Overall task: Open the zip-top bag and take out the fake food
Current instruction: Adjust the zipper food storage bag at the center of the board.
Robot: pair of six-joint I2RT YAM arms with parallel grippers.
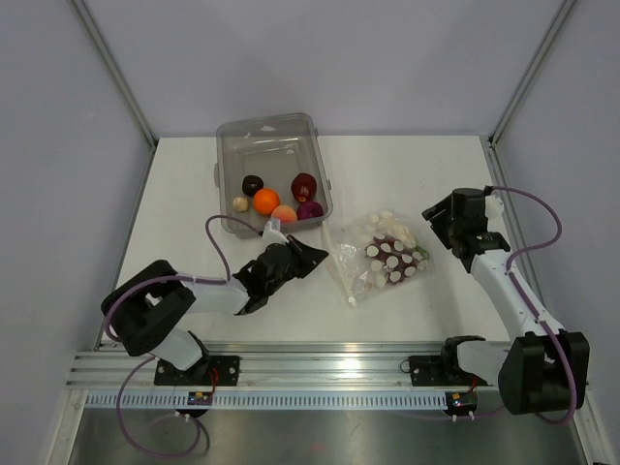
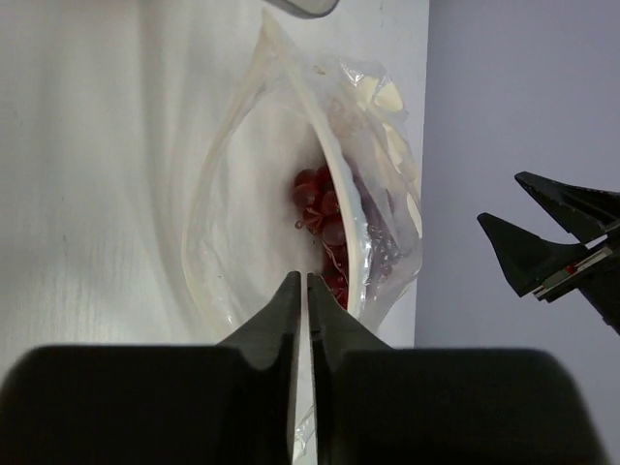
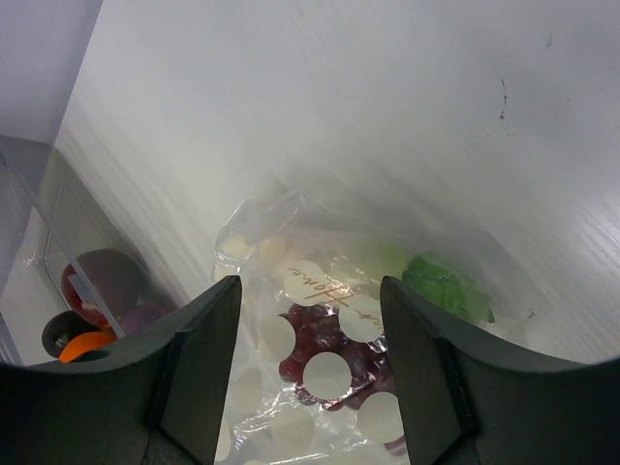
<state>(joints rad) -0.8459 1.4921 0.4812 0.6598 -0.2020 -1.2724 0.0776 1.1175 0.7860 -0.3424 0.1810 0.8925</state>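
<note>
Lying just beside left end effector (image 1: 318,256) | zip-top bag (image 1: 380,254)

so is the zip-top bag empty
No, a bunch of dark red grapes lies inside the zip-top bag, showing through its clear dotted plastic in the right wrist view.

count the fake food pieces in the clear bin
6: dark piece and beige piece at left, orange and peach in the middle, dark red and purple at right. Others may be hidden.
</note>
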